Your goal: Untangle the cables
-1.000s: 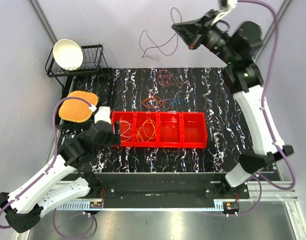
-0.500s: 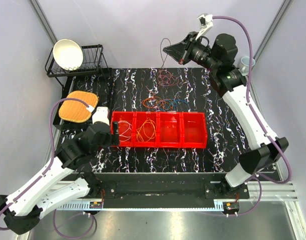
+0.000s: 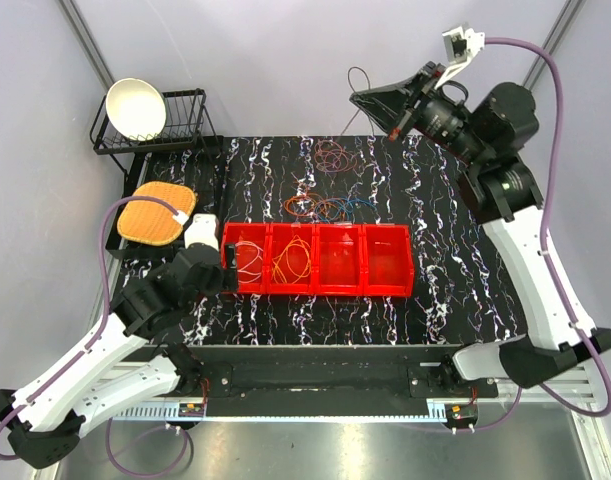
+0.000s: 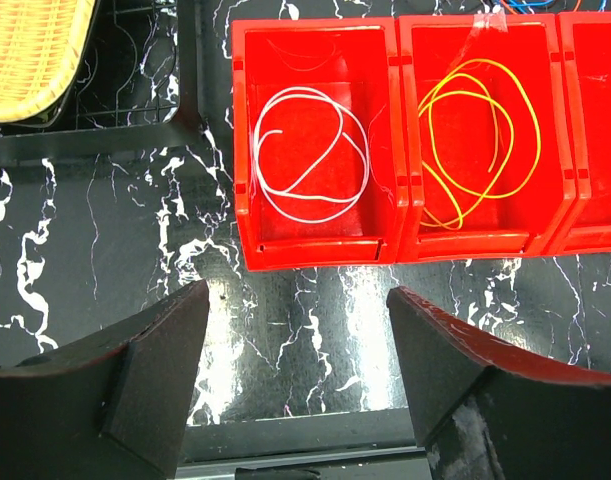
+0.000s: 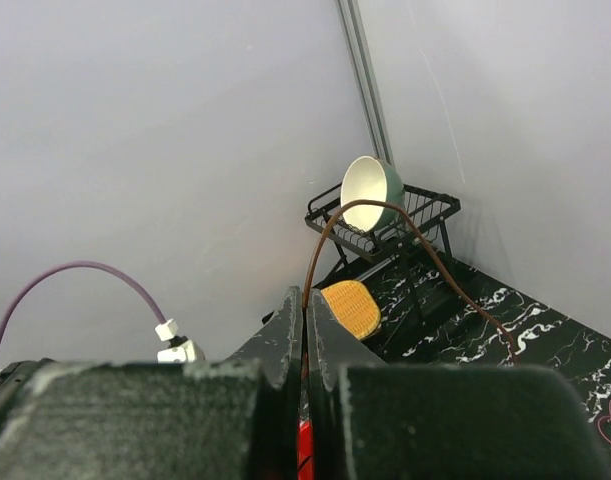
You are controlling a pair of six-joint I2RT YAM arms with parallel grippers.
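— Cables first: which one do I hold, and how does it run?

— Your right gripper (image 5: pixel 305 302) is clenched on the brown cable (image 5: pixel 425 250). In the right wrist view it climbs straight up out of the pinched fingertips, arches over near the frame's middle, then slants down toward the lower right. Its long run goes from upper left to lower right.

— And the others?

— In the left wrist view, the white cable (image 4: pixel 310 155) lies as a flat round coil in the leftmost compartment of the red bin (image 4: pixel 243 150). The yellow cable (image 4: pixel 480 140) fills the next compartment, its loops a little taller than wide. From above, a tangle (image 3: pixel 325 207) of orange, red and blue strands lies on the table (image 3: pixel 435 290) just behind the bin, at frame centre. A reddish coil (image 3: pixel 332 155) sits farther back, apart from it.

— What can't you make out?

— I can't see where your brown cable ends, because it thins out against the marbled surface. The stretch between the fingers is hidden. The crossings inside the tangle are too fine to read.

— My left side?

— Your left gripper (image 4: pixel 297 310) is spread wide and holds nothing. It is over bare table just in front of the white cable's compartment.
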